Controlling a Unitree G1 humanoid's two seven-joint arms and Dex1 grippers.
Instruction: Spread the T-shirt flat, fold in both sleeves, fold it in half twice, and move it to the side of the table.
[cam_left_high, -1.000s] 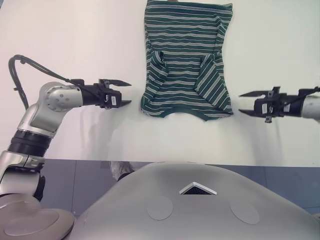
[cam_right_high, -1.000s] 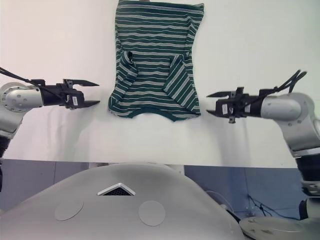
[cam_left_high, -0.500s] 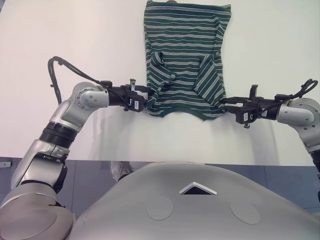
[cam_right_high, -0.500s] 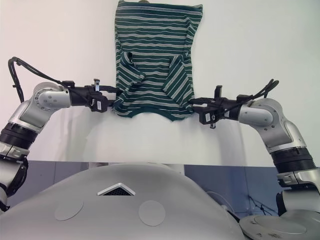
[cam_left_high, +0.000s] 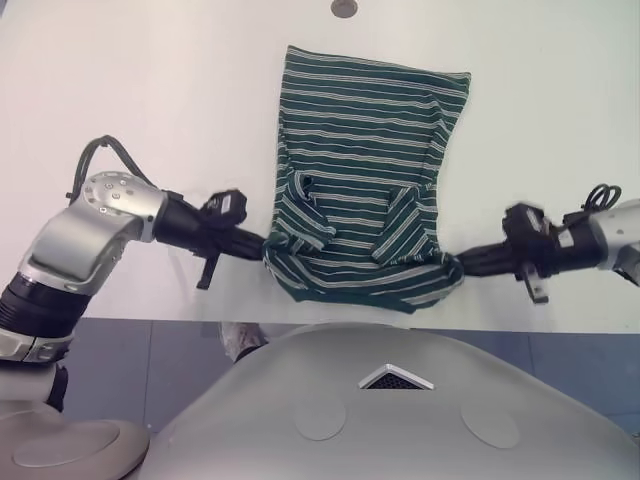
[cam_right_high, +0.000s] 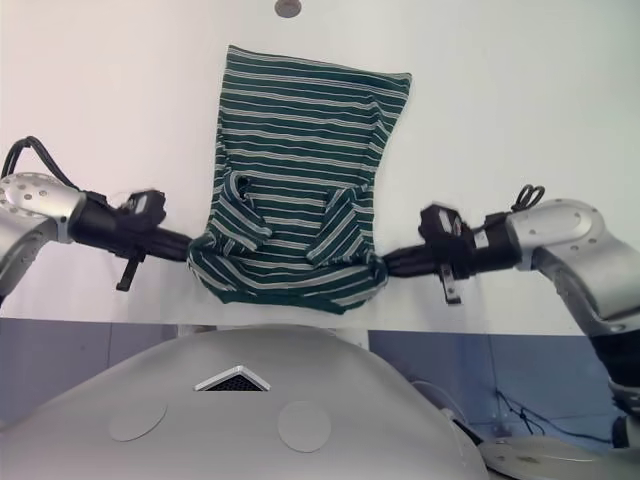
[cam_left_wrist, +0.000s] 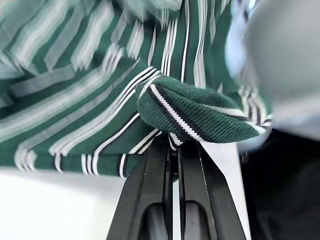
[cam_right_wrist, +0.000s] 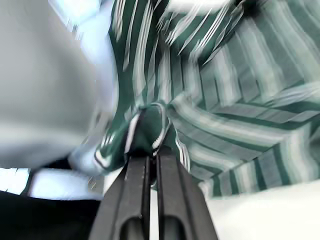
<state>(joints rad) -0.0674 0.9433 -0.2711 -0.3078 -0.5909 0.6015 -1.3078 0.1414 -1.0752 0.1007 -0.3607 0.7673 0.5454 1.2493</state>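
Note:
A dark green T-shirt (cam_left_high: 365, 160) with white stripes lies lengthwise on the white table (cam_left_high: 150, 100), both sleeves folded in over its middle. Its near edge is bunched and lifted at the two near corners. My left gripper (cam_left_high: 266, 246) is shut on the near left corner, and the pinched cloth (cam_left_wrist: 192, 112) bulges past the fingers (cam_left_wrist: 150, 185) in the left wrist view. My right gripper (cam_left_high: 457, 266) is shut on the near right corner, with cloth (cam_right_wrist: 147, 132) wedged between its fingers (cam_right_wrist: 172, 195).
A small round grey disc (cam_left_high: 344, 8) sits in the table just beyond the shirt's far edge. Bare white tabletop extends to the left (cam_left_high: 120, 90) and right (cam_left_high: 560, 110) of the shirt. The table's front edge (cam_left_high: 150, 320) runs close under both grippers.
Both grippers closed in from the sides onto the shirt's near corners and shut on them. They then drew the near edge toward me, bunching it.

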